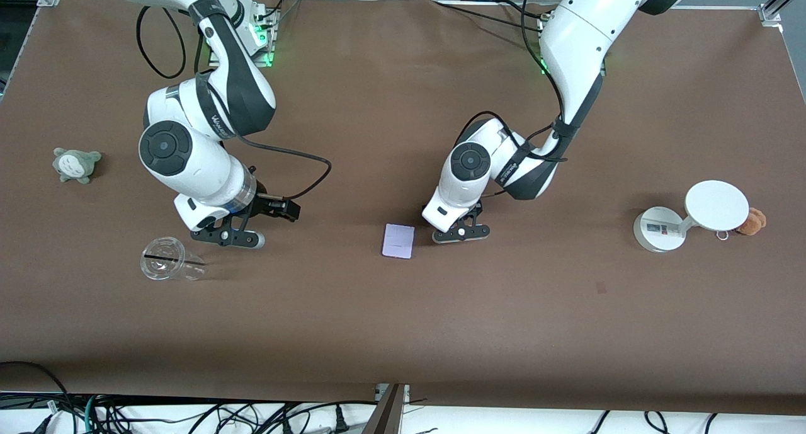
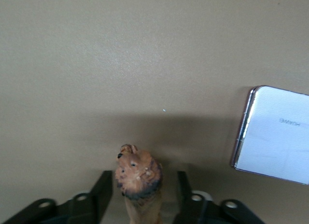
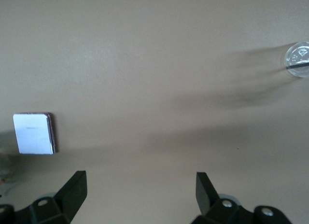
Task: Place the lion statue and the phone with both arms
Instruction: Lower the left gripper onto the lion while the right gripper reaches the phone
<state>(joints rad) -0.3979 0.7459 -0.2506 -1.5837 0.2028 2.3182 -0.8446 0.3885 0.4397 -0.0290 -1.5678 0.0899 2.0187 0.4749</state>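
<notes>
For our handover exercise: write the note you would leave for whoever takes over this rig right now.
Left claw: low at the table beside the phone, fingers either side of the lion statue; whether they grip it is unclear.
Right claw: open, empty, raised well above the table.
Phone: flat on the table, untouched.
Done: left claw is at the lion.
Left: secure and place the lion; pick up and place the phone.

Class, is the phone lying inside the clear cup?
No. The phone lies flat on the bare table, apart from the cup.
</notes>
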